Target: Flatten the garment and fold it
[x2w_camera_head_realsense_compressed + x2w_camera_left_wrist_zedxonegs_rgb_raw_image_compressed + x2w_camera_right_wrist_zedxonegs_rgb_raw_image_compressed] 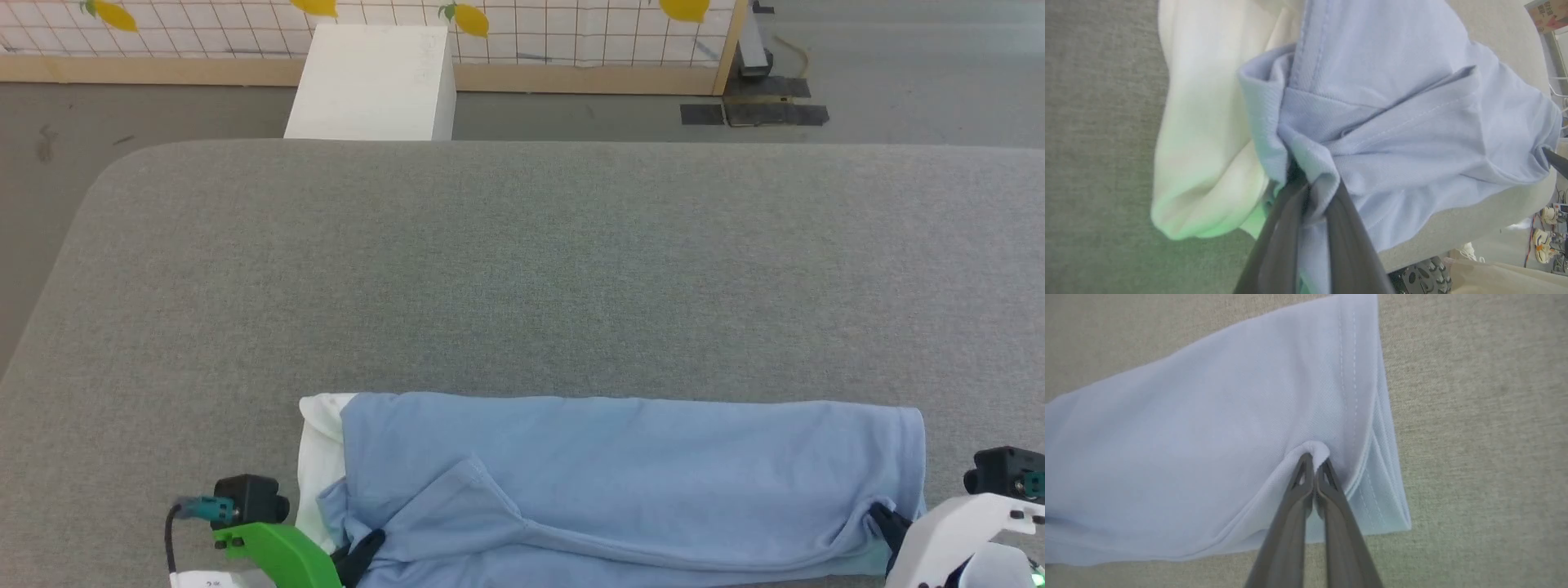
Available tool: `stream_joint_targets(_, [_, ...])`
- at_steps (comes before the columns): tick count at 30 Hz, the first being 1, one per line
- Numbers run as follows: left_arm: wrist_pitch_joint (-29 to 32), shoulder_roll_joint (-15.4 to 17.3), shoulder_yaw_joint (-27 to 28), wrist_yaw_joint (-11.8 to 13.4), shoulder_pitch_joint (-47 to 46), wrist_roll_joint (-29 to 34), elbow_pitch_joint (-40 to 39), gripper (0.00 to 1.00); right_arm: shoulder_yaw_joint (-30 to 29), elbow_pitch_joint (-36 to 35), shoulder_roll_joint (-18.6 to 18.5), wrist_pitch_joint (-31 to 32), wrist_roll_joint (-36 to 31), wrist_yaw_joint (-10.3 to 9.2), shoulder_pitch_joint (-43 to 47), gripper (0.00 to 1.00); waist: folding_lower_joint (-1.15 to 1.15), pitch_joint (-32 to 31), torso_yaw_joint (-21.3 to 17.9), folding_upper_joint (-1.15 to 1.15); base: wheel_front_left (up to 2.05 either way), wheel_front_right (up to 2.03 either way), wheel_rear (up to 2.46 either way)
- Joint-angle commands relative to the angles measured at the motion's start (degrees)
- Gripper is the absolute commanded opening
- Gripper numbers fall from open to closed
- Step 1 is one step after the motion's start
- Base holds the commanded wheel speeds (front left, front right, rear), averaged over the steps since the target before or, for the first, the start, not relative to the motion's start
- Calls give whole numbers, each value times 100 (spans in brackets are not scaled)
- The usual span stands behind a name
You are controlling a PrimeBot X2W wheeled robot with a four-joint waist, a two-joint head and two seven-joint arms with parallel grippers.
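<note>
Got the left gripper (1304,183) pinched tight on a bunched wad of the shirt (1392,122), lower left of the head view, just beside the white sleeve (1200,143). Same deal with the right gripper (1314,459), closed on a small pleat near the hem, lower right. Lying as a long folded band along the bottom edge of the grey table (522,269). Looks light, soft and floppy, so probably sags and wrinkles if lifted. Better to grab by stitched edges or corners, both ends together.
</note>
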Motion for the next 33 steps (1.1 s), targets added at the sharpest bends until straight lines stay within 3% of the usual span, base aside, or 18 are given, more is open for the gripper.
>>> stream_joint_targets(1, [2, -41, -25, -43, -134, 74, 97, 16, 20, 56, 5, -67, -35, -9, -125, 82, 1, 20, -9, 0, 0, 0, 0])
stream_joint_targets(2, [-14, -62, -34, -60, -181, 86, 164, 22, 23, 96, 4, -89, -41, -9, -159, 100, 1, 30, -13, 0, 0, 0, 0])
stream_joint_targets(3, [-23, -72, -40, -70, -209, 93, 199, 39, 19, 116, 5, -85, -40, -9, -180, 100, 1, 37, -14, 0, 0, 0, 0])
stream_joint_targets(4, [-43, -81, -37, -84, -240, 98, 211, 74, 13, 128, 6, -66, -18, -9, -201, 100, 1, 44, -14, 0, 0, 0, 0])
stream_joint_targets(5, [-74, -82, -25, -94, -261, 107, 205, 100, 7, 125, 8, -50, 16, -9, -216, 100, 1, 48, -13, 0, 0, 0, 0])
stream_joint_targets(8, [-223, -104, 62, -135, -281, 77, 92, 100, -29, -6, 11, 62, 155, -9, -226, 100, 1, 40, -1, 0, 0, 0, 0])
stream_joint_targets(13, [-598, 37, 326, -66, -100, 153, -626, 100, -246, -849, 18, 409, 550, -9, -57, 100, 1, -43, 13, 0, 0, 0, 0])
stream_joint_targets(19, [-2060, 8, 940, 299, 199, 861, -1491, 100, -482, -1679, 34, -152, 422, -9, 53, 100, 1, -103, -12, 0, 0, 0, 0])
stream_joint_targets(23, [-3186, -191, 1244, 591, 469, 1538, -1790, 100, -417, -1725, 42, -705, 107, -9, 71, 100, 1, -126, -57, 0, 0, 0, 0])
stream_joint_targets(27, [-3444, -527, 1447, 771, 724, 2503, -2030, 100, -358, -1544, 47, -1165, -183, -9, 116, 100, 1, -139, -49, 0, 0, 0, 0])
stream_joint_targets(29, [-3450, -849, 1585, 749, 839, 2907, -2143, 100, -363, -1406, 50, -1314, -284, -9, 151, 100, 1, -134, -27, 0, 0, 0, 0])
stream_joint_targets(33, [-3453, -1344, 1692, 445, 1053, 3279, -2093, 100, -501, -1056, 54, -1338, -357, -9, 228, 100, 1, -110, 64, 0, 0, 0, 0])
